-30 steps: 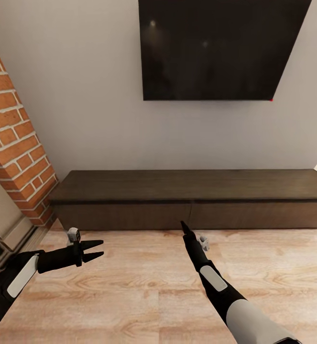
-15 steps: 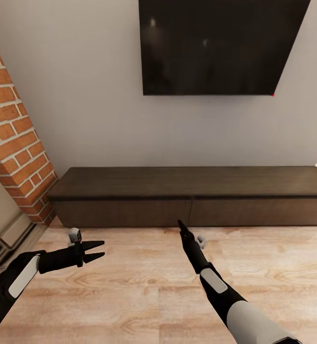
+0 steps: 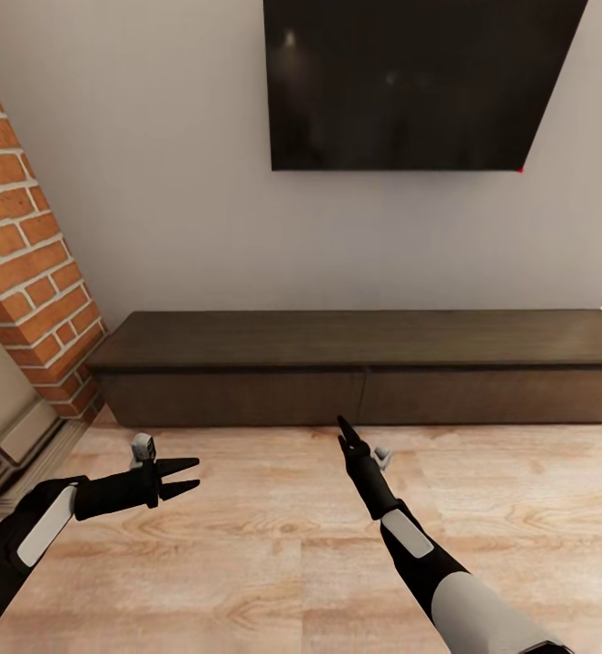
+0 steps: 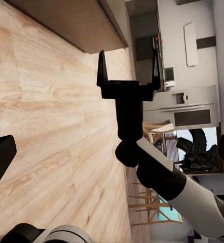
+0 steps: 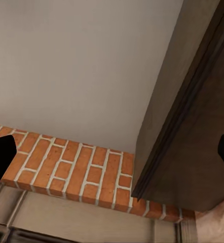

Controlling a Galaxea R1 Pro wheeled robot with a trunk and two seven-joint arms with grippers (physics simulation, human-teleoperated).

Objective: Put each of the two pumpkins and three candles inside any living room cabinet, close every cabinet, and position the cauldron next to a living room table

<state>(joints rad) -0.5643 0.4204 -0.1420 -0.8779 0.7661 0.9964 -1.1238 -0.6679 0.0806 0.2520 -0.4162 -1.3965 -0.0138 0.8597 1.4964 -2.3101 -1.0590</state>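
The long dark-brown cabinet [image 3: 364, 363] runs along the wall ahead, and both of its drawer fronts are flush and shut. My left gripper [image 3: 184, 477] hovers open over the wooden floor, short of the cabinet's left half. My right gripper [image 3: 344, 432] points at the cabinet's middle seam, just short of the front. The left wrist view shows that right gripper [image 4: 128, 66] with its fingers spread and nothing between them. In the right wrist view the cabinet's end [image 5: 193, 126] is close, between widely parted fingertips [image 5: 0, 157]. Pumpkins, candles, cauldron and table are out of view.
A black TV [image 3: 409, 82] hangs on the grey wall above the cabinet. A brick fireplace column [image 3: 24, 245] with a beige hearth [image 3: 1, 436] stands at the left. Wooden floor [image 3: 273, 554] lies between me and the cabinet. Kitchen appliances [image 4: 185, 101] show far off.
The whole picture has shifted slightly, so the camera moved. Both arms hold nearly the same pose and both grippers stay open.
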